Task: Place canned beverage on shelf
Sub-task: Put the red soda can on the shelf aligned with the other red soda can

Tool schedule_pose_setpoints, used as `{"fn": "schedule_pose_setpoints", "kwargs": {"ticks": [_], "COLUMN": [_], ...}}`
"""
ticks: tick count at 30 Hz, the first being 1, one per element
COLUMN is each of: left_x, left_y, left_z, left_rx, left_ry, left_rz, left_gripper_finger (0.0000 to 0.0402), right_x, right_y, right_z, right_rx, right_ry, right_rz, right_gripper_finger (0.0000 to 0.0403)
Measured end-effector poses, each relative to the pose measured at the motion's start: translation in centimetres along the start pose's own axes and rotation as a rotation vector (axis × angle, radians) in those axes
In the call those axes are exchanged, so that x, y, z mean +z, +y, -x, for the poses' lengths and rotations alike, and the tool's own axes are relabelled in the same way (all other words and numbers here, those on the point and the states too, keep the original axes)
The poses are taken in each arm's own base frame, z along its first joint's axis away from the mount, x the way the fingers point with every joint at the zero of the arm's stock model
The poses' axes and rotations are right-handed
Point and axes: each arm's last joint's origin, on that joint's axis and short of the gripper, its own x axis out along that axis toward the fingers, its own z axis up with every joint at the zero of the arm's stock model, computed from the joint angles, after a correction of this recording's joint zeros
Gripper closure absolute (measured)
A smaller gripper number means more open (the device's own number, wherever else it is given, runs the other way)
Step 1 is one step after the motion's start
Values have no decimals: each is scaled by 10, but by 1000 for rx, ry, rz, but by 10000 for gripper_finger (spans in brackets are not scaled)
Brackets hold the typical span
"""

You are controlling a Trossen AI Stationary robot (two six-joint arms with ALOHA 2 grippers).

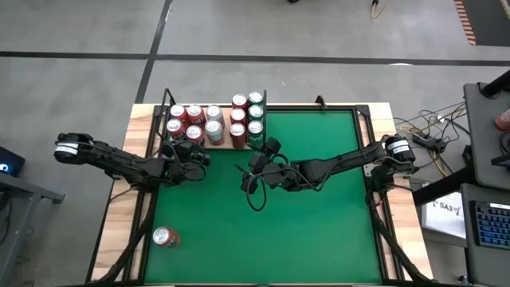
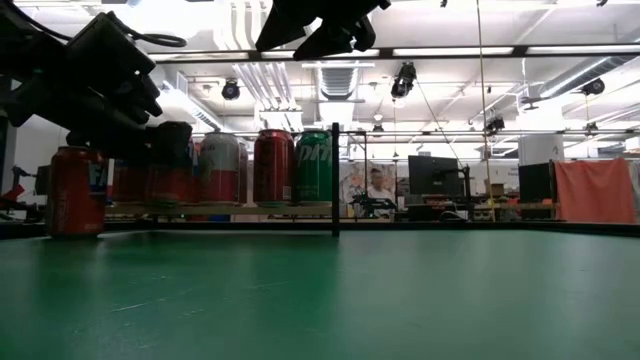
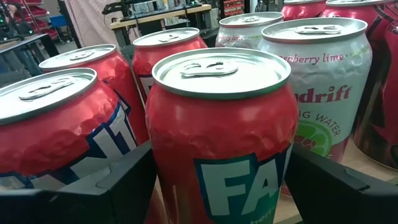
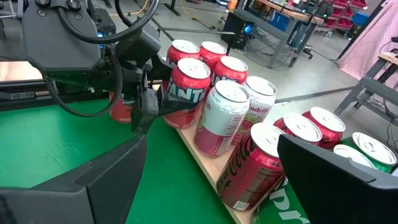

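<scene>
A red Fanta can (image 3: 221, 130) stands upright at the front left edge of the shelf (image 4: 202, 163), a pale wood panel at the far side of the green tabletop (image 1: 319, 231), already crowded with red, white and green cans. We see the left claw (image 1: 191, 149) around this can: in the left wrist view its two dark fingers (image 3: 118, 180) flank the can on either side, close to its walls. Whether they press it or have just let go, we cannot tell; the jaws stand wide, as wide as the can.

The right claw (image 1: 265, 151) hovers just in front of the shelf's right half, near the green cans (image 1: 255, 127), its jaws released and empty.

One more red can (image 1: 165, 237) stands alone near the front left corner of the tabletop, well apart from both arms.

We judge the step in hand to be setting the Fanta can down on the shelf. The next move calls for the left claw to spread fully, back straight out without nudging the neighbouring cans, and then travel to the lone can.
</scene>
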Motion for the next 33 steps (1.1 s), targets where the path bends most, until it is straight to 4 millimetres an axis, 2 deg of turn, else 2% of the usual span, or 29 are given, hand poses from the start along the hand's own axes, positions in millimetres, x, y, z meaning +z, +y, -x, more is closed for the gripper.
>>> {"fn": "schedule_pose_setpoints", "kwargs": {"ticks": [21, 33], "left_x": [0, 0], "left_y": [0, 0], "left_z": [0, 0], "left_rx": [1, 5], "left_ry": [0, -3], "left_rz": [-4, -6], "left_gripper_finger": [103, 62], "right_x": [0, 0], "right_y": [0, 0], "right_z": [0, 0], "right_rx": [0, 0], "right_ry": [0, 0], "right_rz": [0, 0], "right_gripper_finger": [51, 51]}}
